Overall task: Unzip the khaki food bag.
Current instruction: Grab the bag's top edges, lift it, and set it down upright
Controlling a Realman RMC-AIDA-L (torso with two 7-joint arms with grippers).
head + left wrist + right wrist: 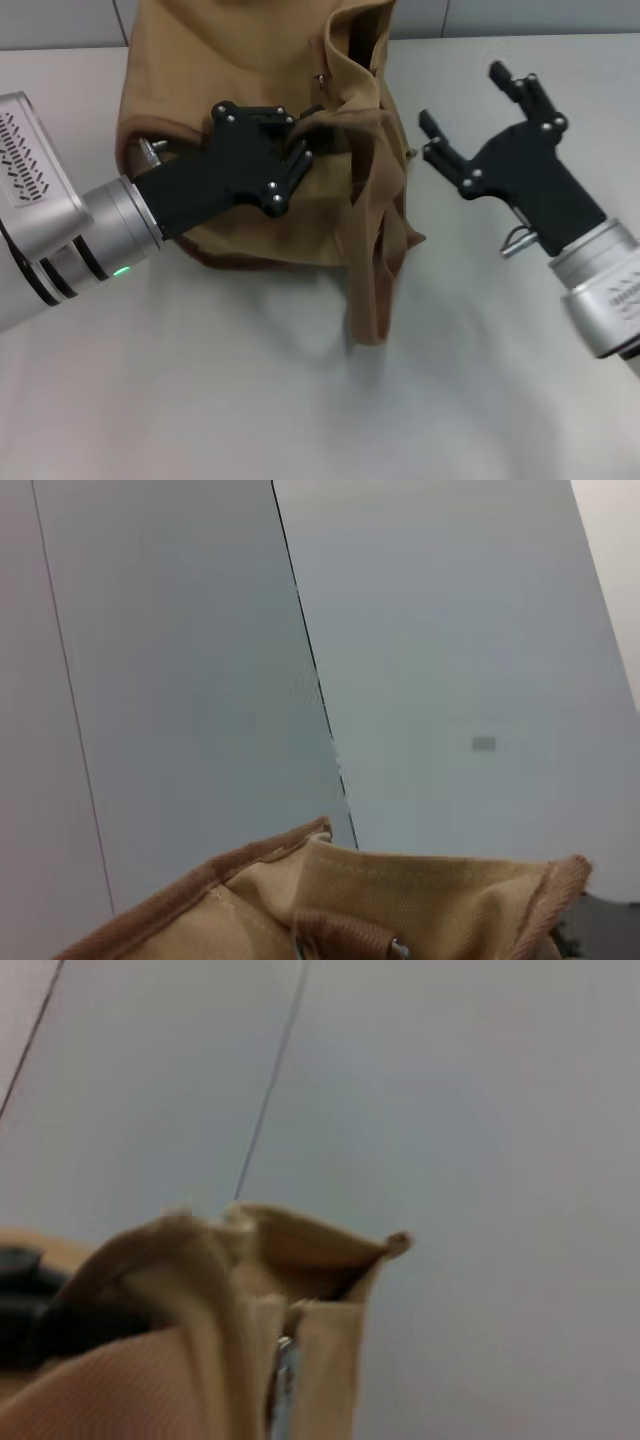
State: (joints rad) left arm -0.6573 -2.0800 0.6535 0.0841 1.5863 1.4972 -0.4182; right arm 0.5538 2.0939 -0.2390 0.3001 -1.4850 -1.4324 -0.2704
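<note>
left pincer (296, 152) pinches the khaki food bag (250, 60) fabric; right pincer (470, 110) wide open, empty, w/ zipper pull (320, 80) next to grasp.

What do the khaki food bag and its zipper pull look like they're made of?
The khaki food bag looks like matte woven canvas: a ribbed weave shows in the right wrist view, and it creases softly. Its edge piping seems a fuzzier brown fabric. The zipper pull looks like shiny metal, though blurred. The left tool presses on the bag; the right tool hovers open beside it.
</note>
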